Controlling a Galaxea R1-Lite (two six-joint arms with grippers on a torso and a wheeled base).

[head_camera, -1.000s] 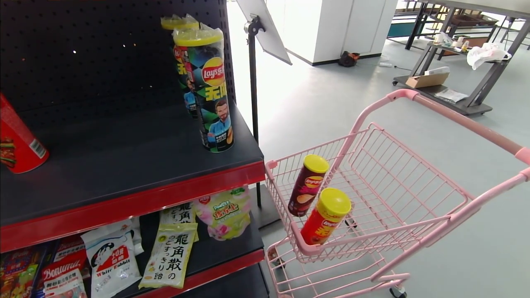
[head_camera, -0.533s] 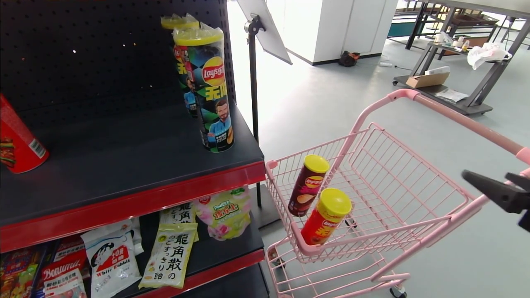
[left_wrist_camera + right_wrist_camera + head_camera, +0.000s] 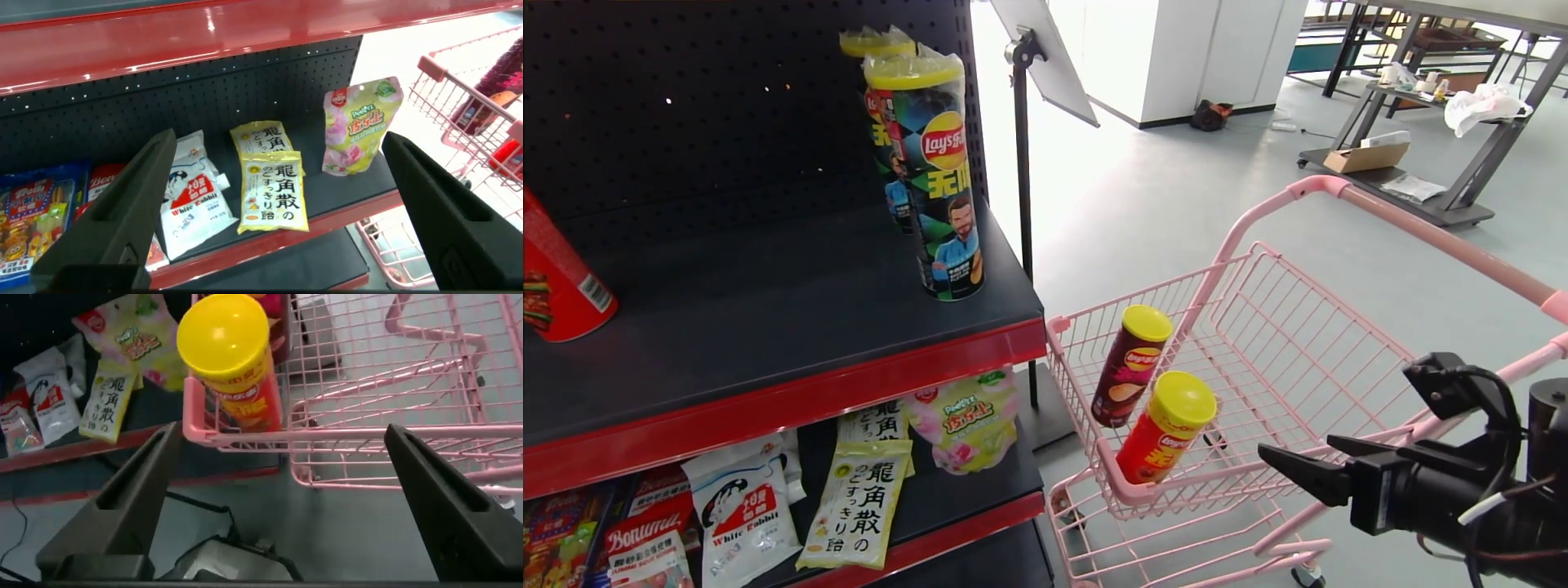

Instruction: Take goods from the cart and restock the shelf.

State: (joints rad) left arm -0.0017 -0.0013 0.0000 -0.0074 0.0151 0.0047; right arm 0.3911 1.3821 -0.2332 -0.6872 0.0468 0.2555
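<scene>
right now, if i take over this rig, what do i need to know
Right gripper: open, empty, just outside the pink cart, fingers pointing toward the orange can.
Left gripper: open, empty, held low, facing the snack bags on the lower shelf.
In the cart: the orange can and a maroon can, both yellow-lidded, leaning in the corner nearest the shelf.
Upper shelf: tall canisters at its right end, a red can at the left edge.
Done: nothing gripped yet.
Left: both cart cans go to the shelf; the orange one looks nearest.
</scene>
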